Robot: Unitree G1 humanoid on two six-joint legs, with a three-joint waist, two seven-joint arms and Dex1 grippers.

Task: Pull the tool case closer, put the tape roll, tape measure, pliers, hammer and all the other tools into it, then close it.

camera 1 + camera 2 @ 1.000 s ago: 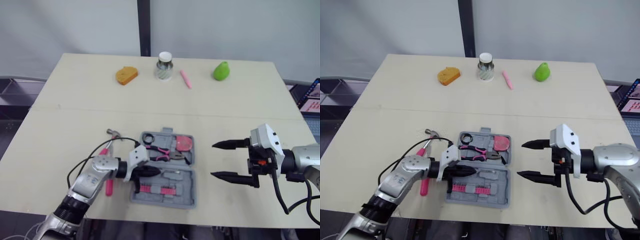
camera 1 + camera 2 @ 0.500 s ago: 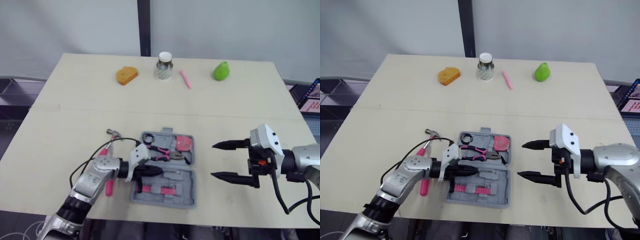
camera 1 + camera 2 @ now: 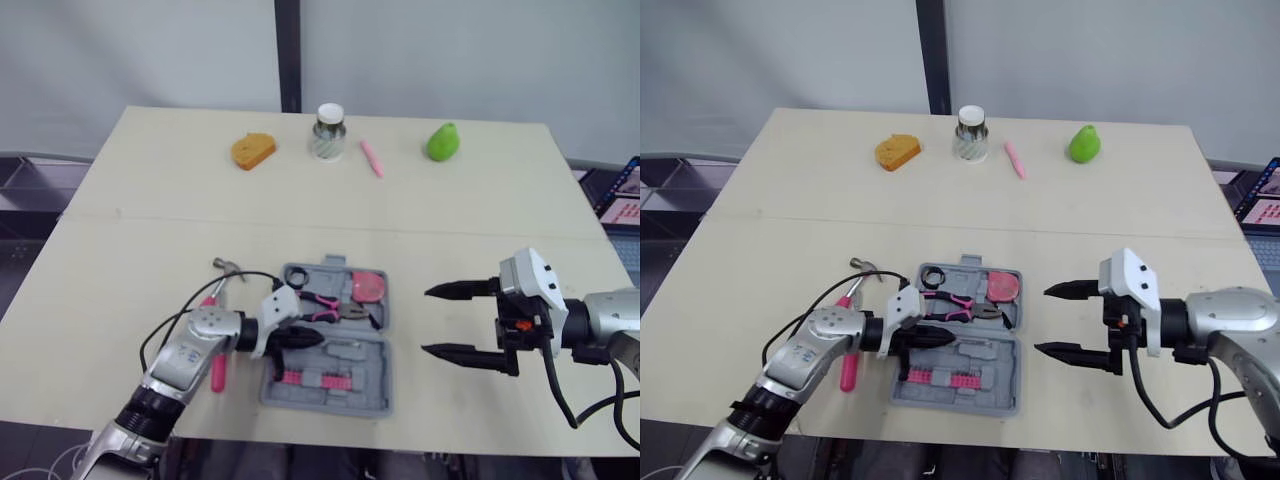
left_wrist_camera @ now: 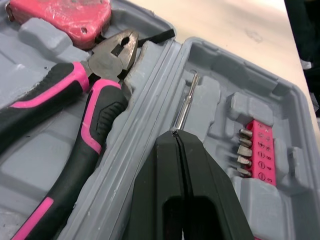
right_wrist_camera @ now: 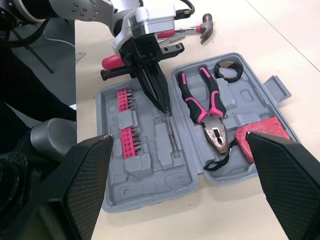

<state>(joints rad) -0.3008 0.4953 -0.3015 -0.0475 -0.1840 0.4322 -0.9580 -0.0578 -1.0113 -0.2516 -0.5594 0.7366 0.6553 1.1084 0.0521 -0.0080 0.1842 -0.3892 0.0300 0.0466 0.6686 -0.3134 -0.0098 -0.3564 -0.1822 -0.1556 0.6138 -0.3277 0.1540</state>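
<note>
Now, left end effector [image 4: 176,135] clamped on metal rod [image 4: 184,107] in tool case [image 3: 372,392]; right end effector [image 3: 427,320] spread wide, empty.

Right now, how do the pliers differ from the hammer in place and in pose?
The pliers lie inside the open case, in its far half; the hammer lies outside it on the table, on the robot's left. The pliers show whole; the hammer is partly hidden under the left arm. Both have pink handles and lie flat.

Matt grey plastic tool case [image 4: 210,95]; pliers [image 4: 85,115] head of dull metal.
</note>
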